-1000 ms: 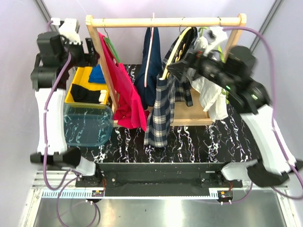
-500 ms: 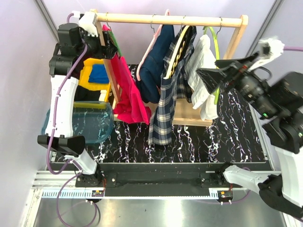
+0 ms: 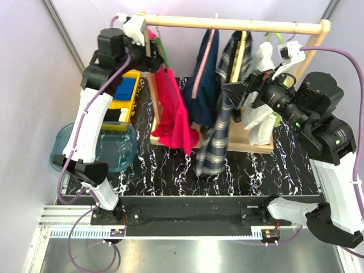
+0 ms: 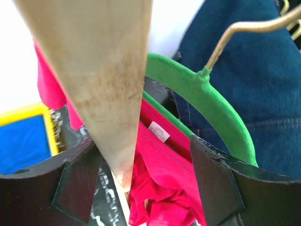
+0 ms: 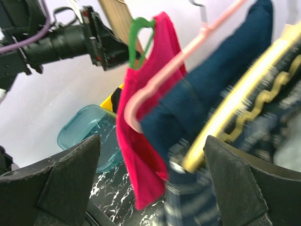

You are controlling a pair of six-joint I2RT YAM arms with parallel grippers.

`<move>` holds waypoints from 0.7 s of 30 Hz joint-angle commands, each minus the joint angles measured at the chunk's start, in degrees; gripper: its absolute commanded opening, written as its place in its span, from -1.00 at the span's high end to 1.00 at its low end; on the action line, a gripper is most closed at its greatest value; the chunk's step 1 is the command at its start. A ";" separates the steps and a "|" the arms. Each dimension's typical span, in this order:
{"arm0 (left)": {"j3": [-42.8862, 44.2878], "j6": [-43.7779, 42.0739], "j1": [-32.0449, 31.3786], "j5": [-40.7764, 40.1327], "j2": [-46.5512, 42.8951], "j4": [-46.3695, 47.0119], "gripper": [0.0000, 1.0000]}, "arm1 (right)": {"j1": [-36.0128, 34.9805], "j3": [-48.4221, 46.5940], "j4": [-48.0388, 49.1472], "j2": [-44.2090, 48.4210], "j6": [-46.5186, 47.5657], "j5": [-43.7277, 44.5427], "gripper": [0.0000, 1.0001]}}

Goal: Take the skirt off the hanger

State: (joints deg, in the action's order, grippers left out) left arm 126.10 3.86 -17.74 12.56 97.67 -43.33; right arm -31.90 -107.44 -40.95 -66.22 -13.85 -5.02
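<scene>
The navy plaid skirt (image 3: 215, 148) hangs from the pale cream hanger (image 3: 242, 54) on the wooden rack's rod (image 3: 187, 23), between a navy denim garment and a white one. My right gripper (image 3: 230, 94) is open at the skirt's upper right side. In the right wrist view its wide jaws (image 5: 150, 188) frame the blurred skirt (image 5: 188, 207) and the lower end of the hanger (image 5: 244, 103), touching neither. My left gripper (image 3: 152, 57) is at the rack's left post. In its wrist view the open gripper (image 4: 141, 183) straddles that post (image 4: 103, 70) and some red cloth.
On the same rod hang a red garment (image 3: 170, 108) on a green hanger (image 4: 211, 108), the navy denim garment (image 3: 202, 85) on a pink hanger (image 5: 160, 70), and the white garment (image 3: 261, 108). A yellow bin (image 3: 135, 79) and a teal tub (image 3: 94, 148) sit at the left.
The rack and its clothes have shifted right in the view, with my left gripper staying at the left post. My right arm swung out to the right, then came back to the skirt.
</scene>
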 commanded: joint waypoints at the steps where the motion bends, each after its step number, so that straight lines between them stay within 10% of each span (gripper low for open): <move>1: 2.65 3.44 -8.10 10.73 2.26 -0.26 -0.47 | -0.27 -1.46 0.96 1.62 0.14 1.41 -0.99; 11: 2.92 0.90 -13.03 6.53 0.26 -2.10 -0.57 | -1.05 0.04 10.00 -5.83 -1.98 -7.19 -0.99; 14: 3.01 -1.66 -10.66 5.02 -4.84 -4.12 -0.98 | -2.63 -3.98 12.56 -12.15 0.57 -8.34 -0.99; 21: -6.36 -4.20 -1.34 3.17 -18.46 -7.73 -0.98 | -6.85 -16.13 12.30 -26.32 8.90 -5.72 -0.99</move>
State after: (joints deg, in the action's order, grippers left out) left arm 124.90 1.98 -23.55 16.23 89.91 -49.50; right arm -36.42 -117.69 -30.74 -87.90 -11.11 -11.73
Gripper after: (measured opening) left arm 0.987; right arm 0.994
